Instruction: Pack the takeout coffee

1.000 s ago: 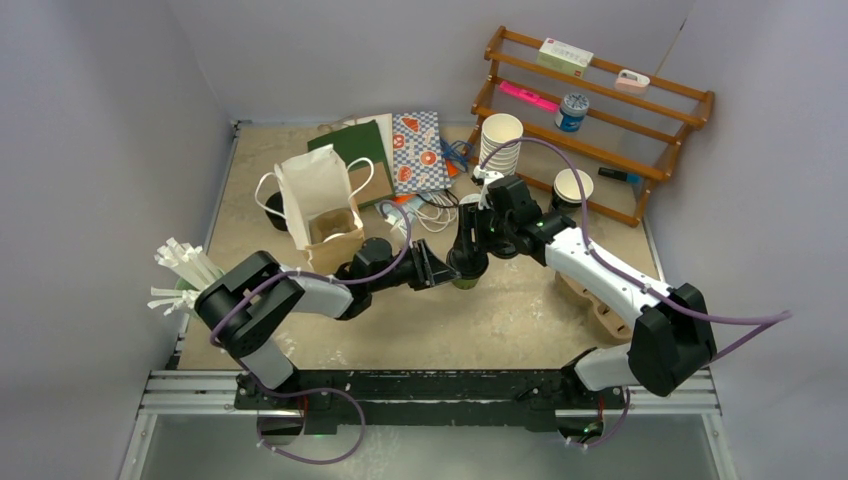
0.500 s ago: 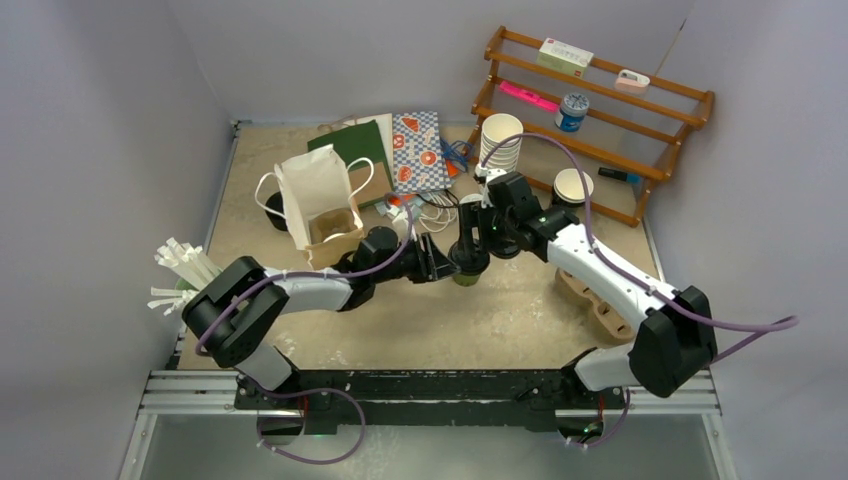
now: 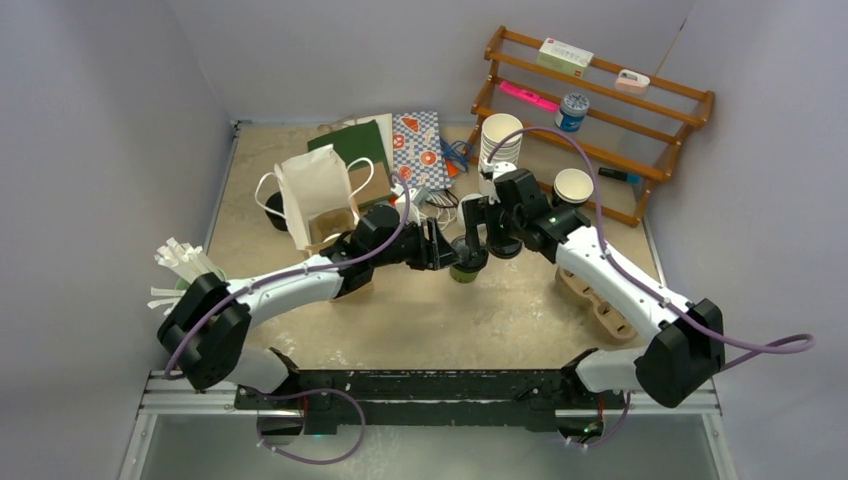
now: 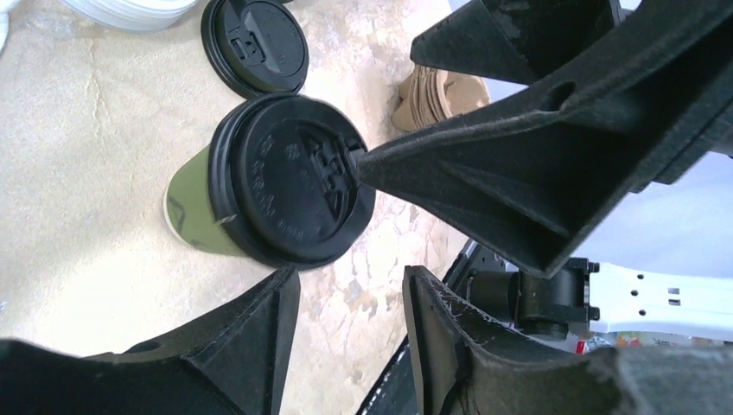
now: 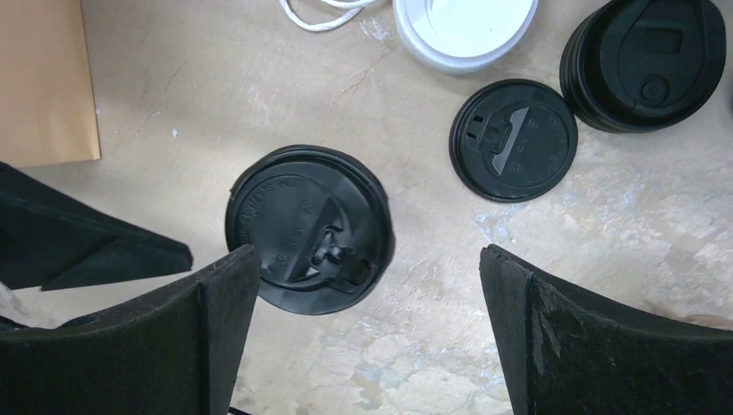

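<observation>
One takeout coffee, a green paper cup with a black lid (image 3: 462, 268), stands upright on the table's middle. The left wrist view shows its lid (image 4: 294, 190) and green side. My left gripper (image 3: 440, 250) is just left of it, jaws partly open (image 4: 350, 281) with only table between them, one fingertip (image 4: 272, 294) by the lid's rim. My right gripper (image 3: 473, 235) hovers over the cup, wide open (image 5: 367, 259), holding nothing; the lid (image 5: 307, 226) lies beside its left finger (image 5: 216, 328). Its finger (image 4: 519, 164) points at the lid.
An open white paper bag (image 3: 318, 190) stands behind the left arm. A loose black lid (image 5: 513, 140), stacked black lids (image 5: 644, 60) and white lids (image 5: 462, 26) lie behind the cup. White cup stack (image 3: 500, 140), wooden rack (image 3: 600, 90), brown cup carrier (image 3: 595, 305), straws (image 3: 185, 265).
My right gripper has spread from part open to wide open above the lid. The left arm has risen beside the cup, its jaws widening.
</observation>
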Controlling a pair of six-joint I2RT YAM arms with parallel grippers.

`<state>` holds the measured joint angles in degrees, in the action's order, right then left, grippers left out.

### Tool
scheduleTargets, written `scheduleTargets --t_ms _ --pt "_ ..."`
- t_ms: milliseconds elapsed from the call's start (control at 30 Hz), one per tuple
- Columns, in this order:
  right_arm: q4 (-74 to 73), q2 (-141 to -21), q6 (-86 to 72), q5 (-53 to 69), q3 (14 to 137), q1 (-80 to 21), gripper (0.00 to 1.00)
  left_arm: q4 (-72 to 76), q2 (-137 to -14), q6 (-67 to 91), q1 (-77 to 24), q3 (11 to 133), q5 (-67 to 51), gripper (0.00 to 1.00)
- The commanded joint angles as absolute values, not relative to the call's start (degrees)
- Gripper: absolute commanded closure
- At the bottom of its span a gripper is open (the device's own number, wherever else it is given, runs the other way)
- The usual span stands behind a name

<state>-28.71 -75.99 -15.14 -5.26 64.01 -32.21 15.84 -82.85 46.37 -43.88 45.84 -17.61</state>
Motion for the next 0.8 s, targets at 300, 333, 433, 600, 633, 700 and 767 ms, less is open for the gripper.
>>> scheduleTargets --t_ms 300,333,433,600,633,700,767 --pt "-29.63 -78.03 -4.35 -0.78 68.84 -36.68 0.02 -17.21 -71.83 30.94 -43.51 66.66 -13.51 0.5" --pt "-29.86 -78.88 -3.74 -1.67 69.27 -37.38 0.02 -19.69 -71.33 29.69 -43.51 68.92 -12.7 0.5" --pt "-30.22 -81.19 -3.41 -5.35 70.09 -38.7 0.02 -26.8 -70.07 25.92 -43.51 75.66 -9.06 0.5" --pt "-31.86 -83.41 -4.7 -8.55 71.29 -39.15 0.02 -35.78 -68.35 20.4 -43.46 83.81 1.98 0.51" --pt "-32.11 -83.77 -4.71 -8.78 71.28 -39.19 0.02 -37.59 -68.25 19.51 -43.42 85.31 4.04 0.51" --pt "-32.66 -84.37 -4.67 -8.41 71.41 -39.2 0.02 -40.73 -67.98 18.05 -43.46 88.03 8.05 0.5" --pt "-33.23 -85.05 -4.66 -7.38 71.65 -39.19 0.02 -43.26 -67.57 16.88 -43.15 89.61 11.79 0.49"
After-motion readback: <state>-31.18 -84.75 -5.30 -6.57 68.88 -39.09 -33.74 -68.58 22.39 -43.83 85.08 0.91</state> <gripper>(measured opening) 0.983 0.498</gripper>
